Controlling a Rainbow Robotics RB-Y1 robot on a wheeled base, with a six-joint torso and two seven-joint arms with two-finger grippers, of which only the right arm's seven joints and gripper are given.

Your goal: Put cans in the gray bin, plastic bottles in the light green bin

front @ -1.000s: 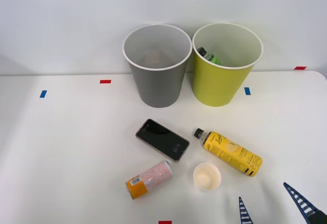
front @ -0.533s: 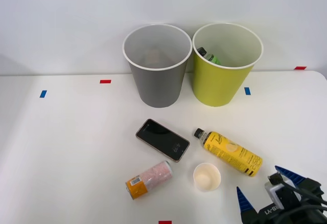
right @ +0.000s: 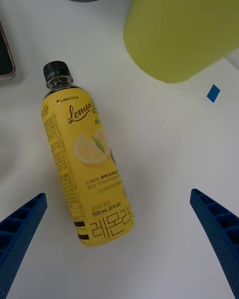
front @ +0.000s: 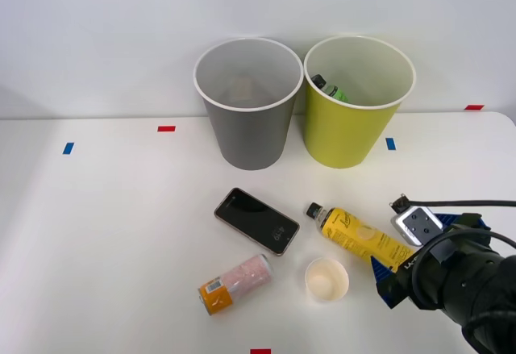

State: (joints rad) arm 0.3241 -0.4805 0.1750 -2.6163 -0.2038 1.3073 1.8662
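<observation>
Ribbed blue pincer (right: 119,239) gapes over smooth yellow-labelled bottle (right: 84,164).

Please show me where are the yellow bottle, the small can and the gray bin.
yellow bottle (right: 82,164): right wrist view, middle of its label.
small can (front: 235,283): front view, middle of its pink body.
gray bin (front: 248,135): front view, outer wall.
</observation>
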